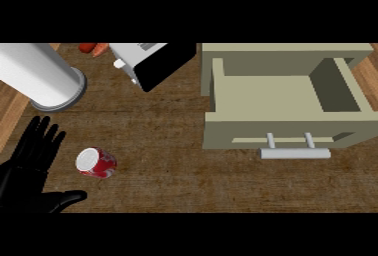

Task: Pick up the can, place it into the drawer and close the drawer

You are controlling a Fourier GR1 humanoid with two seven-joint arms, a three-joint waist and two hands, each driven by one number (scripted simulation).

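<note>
Your left hand is spread flat, holding nothing; the can stands just to its right. Still the pickup step: close around it, then carry rightward to the open drawer.

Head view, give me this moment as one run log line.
left hand: open, beside can | can: on counter, not held | drawer: open, nothing visible inside | right hand: not in view

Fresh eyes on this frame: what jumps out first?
The red can at lower left on the brown counter, beside the open black left hand, not yet grasped. Next, the beige drawer at upper right, pulled open, nothing visible inside, handle facing the viewer. A big white cylinder stands at upper left.
</note>
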